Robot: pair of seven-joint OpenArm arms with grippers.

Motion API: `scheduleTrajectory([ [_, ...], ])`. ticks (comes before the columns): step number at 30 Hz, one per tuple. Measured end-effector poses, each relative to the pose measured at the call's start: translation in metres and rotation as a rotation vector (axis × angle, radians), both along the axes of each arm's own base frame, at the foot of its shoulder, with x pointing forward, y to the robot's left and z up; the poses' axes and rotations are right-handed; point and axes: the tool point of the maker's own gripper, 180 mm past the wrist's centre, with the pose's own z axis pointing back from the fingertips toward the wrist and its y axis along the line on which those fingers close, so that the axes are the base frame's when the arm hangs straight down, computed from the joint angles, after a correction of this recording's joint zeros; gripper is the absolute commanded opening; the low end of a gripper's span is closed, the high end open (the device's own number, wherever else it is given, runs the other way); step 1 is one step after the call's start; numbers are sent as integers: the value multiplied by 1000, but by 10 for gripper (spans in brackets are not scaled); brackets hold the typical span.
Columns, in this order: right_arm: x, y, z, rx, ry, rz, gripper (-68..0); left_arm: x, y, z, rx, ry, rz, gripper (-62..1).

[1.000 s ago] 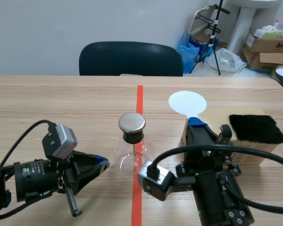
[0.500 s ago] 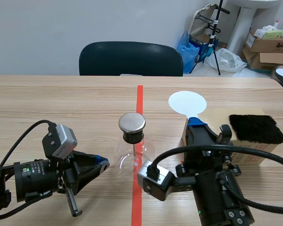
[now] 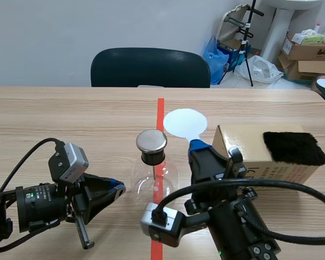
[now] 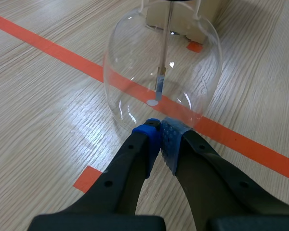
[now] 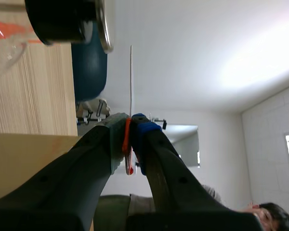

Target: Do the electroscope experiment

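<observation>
Thin white disc held up just beside the metal cap of the glass flask.
Nearest, the left gripper has its fingers closed on nothing, tips at the flask's foot. The right gripper pinches the disc's lower end, jaws narrow. The flask, standing mid-table, looks light, slick and breakable, so it is best steadied low. The disc looks flimsy and should be gripped by its end only. Farther off, a fur pad lies on a box.
</observation>
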Motion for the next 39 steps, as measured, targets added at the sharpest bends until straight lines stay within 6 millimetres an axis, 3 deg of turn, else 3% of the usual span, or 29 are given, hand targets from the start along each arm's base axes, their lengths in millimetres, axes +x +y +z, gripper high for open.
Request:
scheduleTrajectory([
  [15,-19,33,-2,-18,4,208,-665,0,0,0,0,0,0,-571],
  [39,-19,33,-2,-18,4,211,-665,0,0,0,0,0,0,-571],
])
